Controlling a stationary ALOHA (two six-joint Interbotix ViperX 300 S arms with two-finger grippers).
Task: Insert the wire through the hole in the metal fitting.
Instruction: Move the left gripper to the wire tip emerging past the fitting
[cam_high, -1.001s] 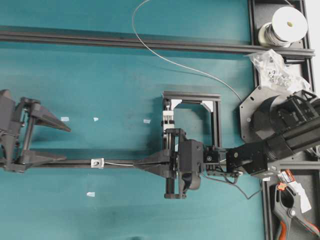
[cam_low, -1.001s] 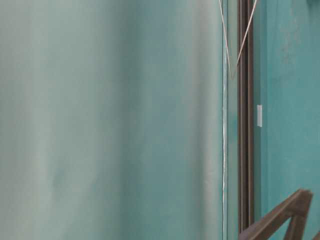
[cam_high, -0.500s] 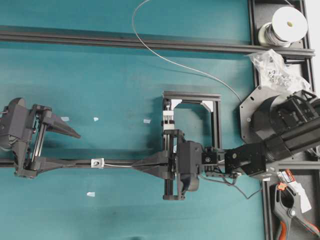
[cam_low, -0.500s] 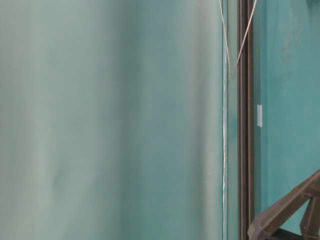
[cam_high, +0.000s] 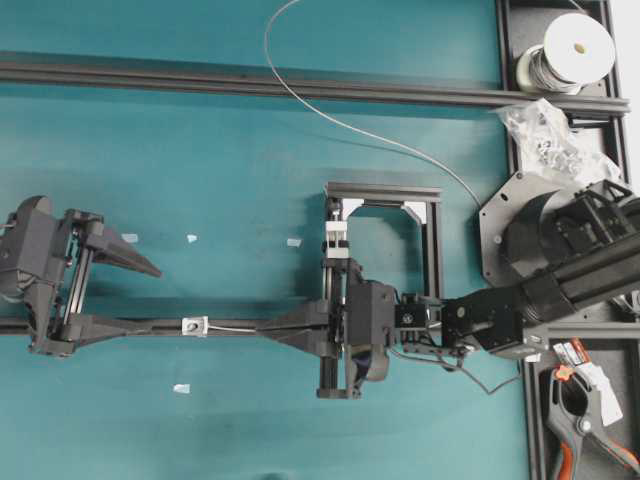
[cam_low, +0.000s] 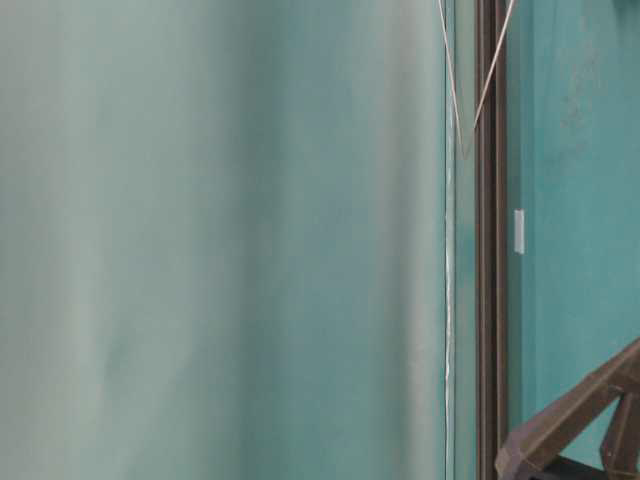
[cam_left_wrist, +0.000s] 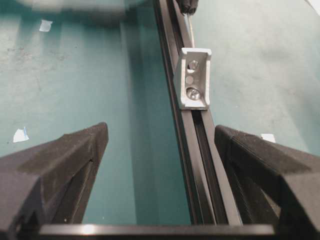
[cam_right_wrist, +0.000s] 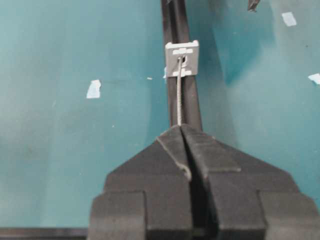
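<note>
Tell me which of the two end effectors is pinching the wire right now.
The right end effector, shut on the wire, whose tip meets the metal fitting. The left end effector stands wide open, its fingers either side of the rail, holding nothing.

One wire (cam_right_wrist: 179, 97), one fitting (cam_right_wrist: 181, 58) (four tape scraps (cam_high: 191, 239)).

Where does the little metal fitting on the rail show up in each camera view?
Overhead: the metal fitting sits lower left, on the dark rail.
Table-level: not in it.
Left wrist: upper middle, on the rail, ahead of the open left gripper.
Right wrist: top middle, the wire reaching it.
Shared landmark: the rail.
</note>
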